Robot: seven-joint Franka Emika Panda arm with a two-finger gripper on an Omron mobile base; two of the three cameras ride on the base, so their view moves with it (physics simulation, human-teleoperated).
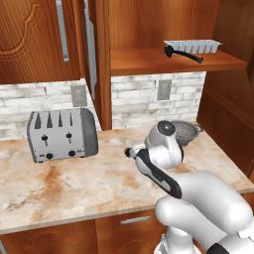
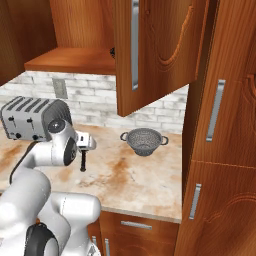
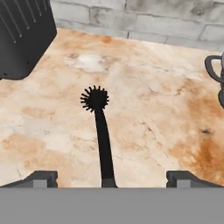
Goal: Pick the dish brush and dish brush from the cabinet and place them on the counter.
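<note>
One dish brush (image 3: 101,131) lies flat on the counter (image 3: 166,113), bristly head away from me and handle running back between my fingers. My gripper (image 3: 111,178) hovers just over the handle end, open wide, its fingertips (image 3: 41,177) well clear of the handle on both sides. That brush's head (image 1: 130,152) peeks out beside my forearm, and its handle (image 2: 83,161) shows below my hand. A second dish brush (image 1: 186,56) lies on the shelf of the open cabinet (image 1: 149,62), in front of a grey ice-cube tray (image 1: 194,46).
A silver toaster (image 1: 62,134) stands at the counter's left by the brick wall. A metal mesh colander (image 2: 143,140) sits at the back right. The open cabinet door (image 2: 155,50) hangs over the counter. A tall wooden cabinet (image 2: 220,150) closes off the right side.
</note>
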